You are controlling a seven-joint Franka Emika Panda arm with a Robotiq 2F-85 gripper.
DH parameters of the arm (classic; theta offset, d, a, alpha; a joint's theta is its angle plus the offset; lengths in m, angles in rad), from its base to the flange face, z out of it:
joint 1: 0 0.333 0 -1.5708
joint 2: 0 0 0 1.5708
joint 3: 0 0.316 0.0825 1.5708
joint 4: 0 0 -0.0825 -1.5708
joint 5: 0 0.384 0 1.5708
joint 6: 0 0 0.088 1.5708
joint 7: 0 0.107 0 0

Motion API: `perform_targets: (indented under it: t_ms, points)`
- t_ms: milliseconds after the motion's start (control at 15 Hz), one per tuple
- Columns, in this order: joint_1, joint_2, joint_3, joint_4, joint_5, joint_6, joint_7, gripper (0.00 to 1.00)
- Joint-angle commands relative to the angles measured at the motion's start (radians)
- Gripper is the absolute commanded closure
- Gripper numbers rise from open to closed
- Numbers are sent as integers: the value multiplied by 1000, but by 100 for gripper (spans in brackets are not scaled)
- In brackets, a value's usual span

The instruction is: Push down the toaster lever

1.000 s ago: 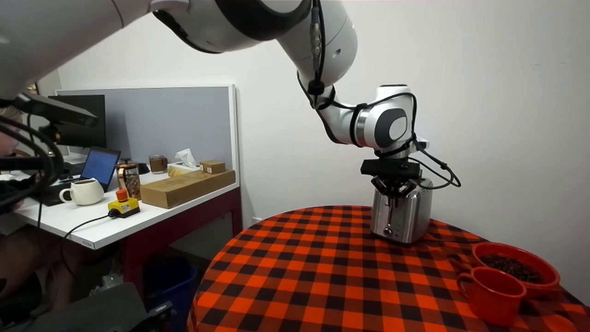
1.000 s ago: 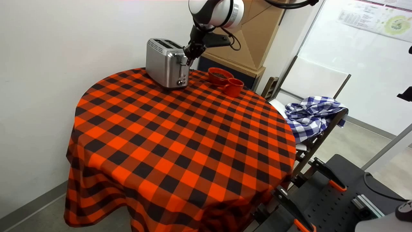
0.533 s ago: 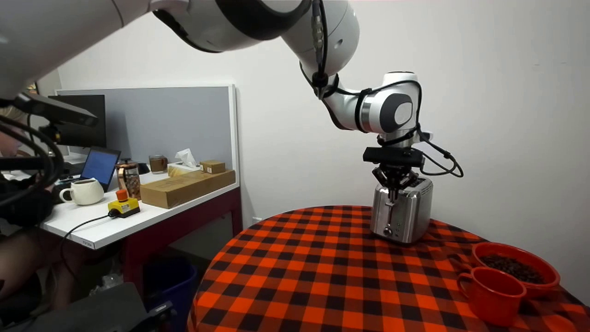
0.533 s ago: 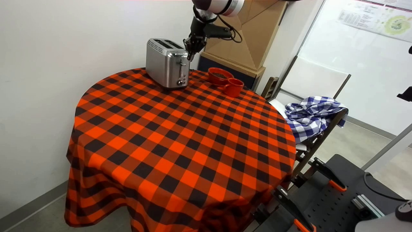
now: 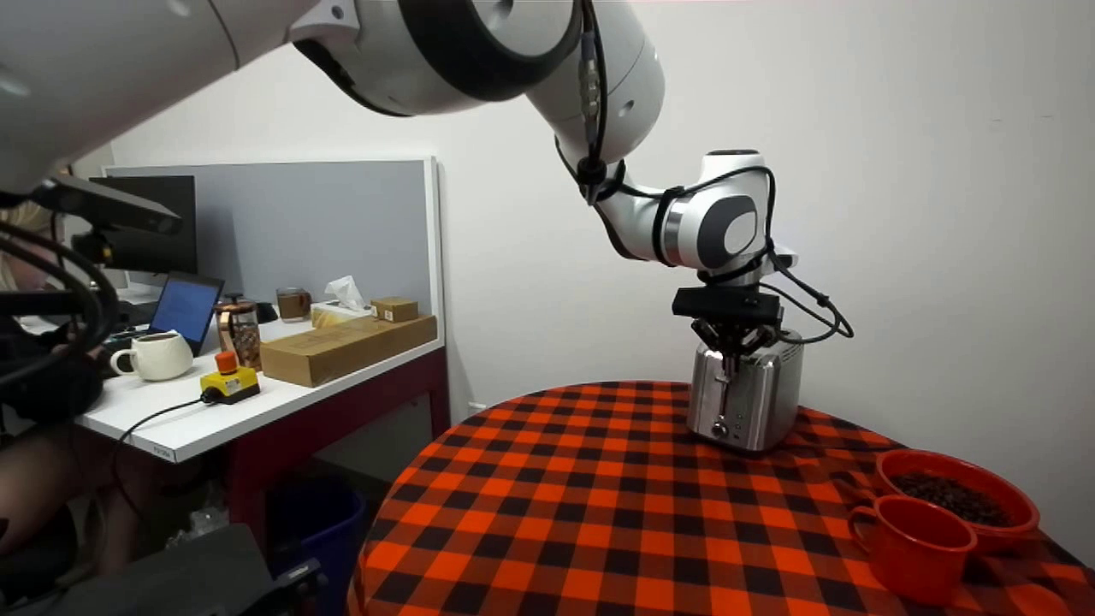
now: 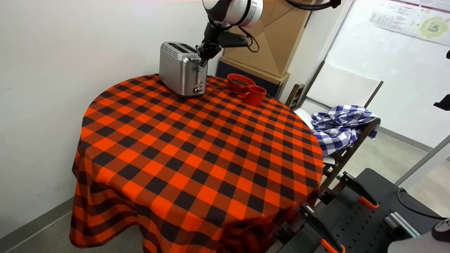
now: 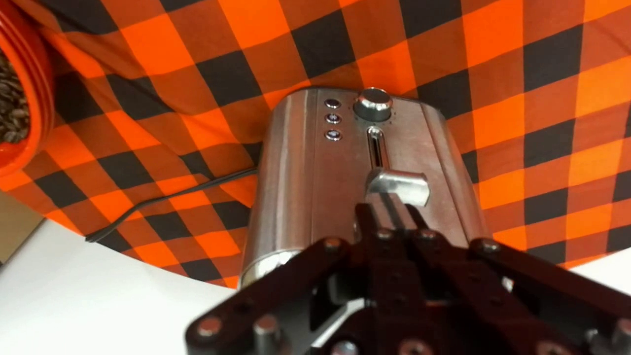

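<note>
The silver toaster (image 7: 340, 167) stands on the table and shows in both exterior views (image 5: 777, 389) (image 6: 172, 68). Its shiny lever (image 7: 406, 187) is on the front panel, high on the slot (image 7: 377, 148), with bare slot between it and the round knob (image 7: 373, 103). My gripper (image 7: 389, 199) is shut and empty, its two fingertips pressed together. The fingertips overlap the lever's near edge in the wrist view; I cannot tell whether they touch it. In both exterior views the gripper (image 5: 730, 370) (image 6: 203, 64) points down at the upper front of the toaster, just above the lever.
A red bowl (image 5: 890, 470) of dark beans and a red mug (image 5: 920, 556) stand on the checkered table (image 5: 556, 496) beside the toaster. The toaster's black cord (image 7: 172, 197) runs over the cloth. A wall (image 6: 105, 35) rises behind the toaster.
The gripper first rose along the toaster's front, then moved in closer to the toaster and down a little, over the lever. It stays shut. The toaster has not moved.
</note>
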Motion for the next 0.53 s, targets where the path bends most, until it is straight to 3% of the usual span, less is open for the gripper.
perform_targets:
  t_ms: [0,467]
  points:
    - [-3,42,15,36,1,66,-11,100]
    - [-12,83,26,21,0,97,-26,100]
